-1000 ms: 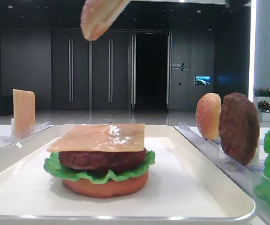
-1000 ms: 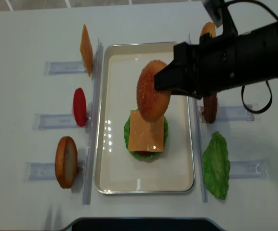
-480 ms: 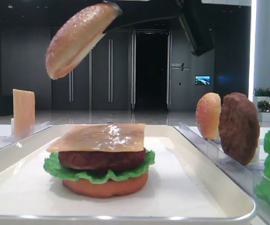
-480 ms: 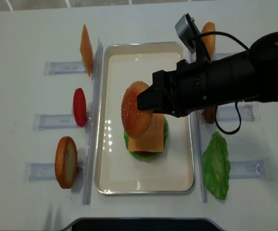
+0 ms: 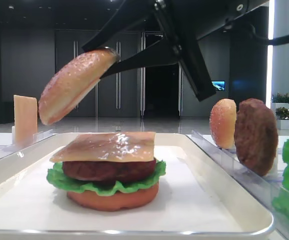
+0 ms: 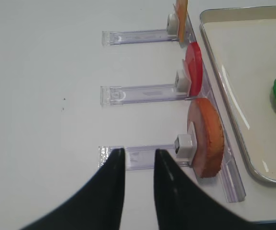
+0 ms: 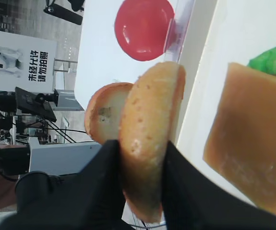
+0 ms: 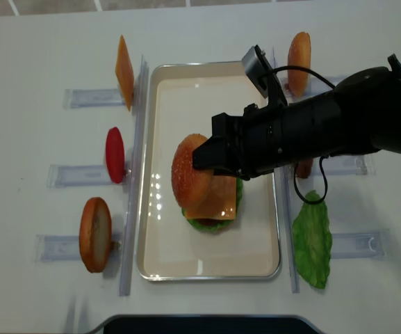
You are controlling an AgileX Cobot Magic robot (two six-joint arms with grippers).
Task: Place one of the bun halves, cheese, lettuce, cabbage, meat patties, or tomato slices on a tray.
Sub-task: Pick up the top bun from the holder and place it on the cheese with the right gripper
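Counter [image 8: 40, 62] space is laid out like a serving line: clear plastic racks flank the tray on both sides and hold spare ingredients on edge, so that each one can be pinched from above. On the left rack stand a slice of cheese [image 8: 124, 62], a red tomato slice [image 8: 115, 154] and a flat bun base [image 8: 96, 234]; on the right, a smaller bun half [image 8: 298, 53], a meat patty [image 5: 256, 136] mostly hidden under the arm in the overhead view, and a lettuce leaf [image 8: 312, 239] standing on edge.

The tray [image 8: 207, 268] sits in the middle as the assembly spot. On it a stack is built bottom-up: orange-brown base [image 5: 113, 197], lettuce, patty [image 5: 109, 170], then a cheese square [image 5: 106, 146] on top, so it appears to lack only its lid.

The right arm [image 8: 339, 129] reaches across the tray from the right for that reason. Its claw [image 7: 140, 160] is clenched on the domed bun top [image 5: 74, 90], black fingers [image 7: 102, 167] pressing both faces of the bun at its edge. The bun hangs tilted, crust up and to the left, above the left edge of the stack and clear of the cheese. It would likely need levelling and a small shift rightward before it could land square.

The left claw [image 6: 135, 160] hovers over bare counter near the bun-base rack, its fingers slightly apart and holding nothing.
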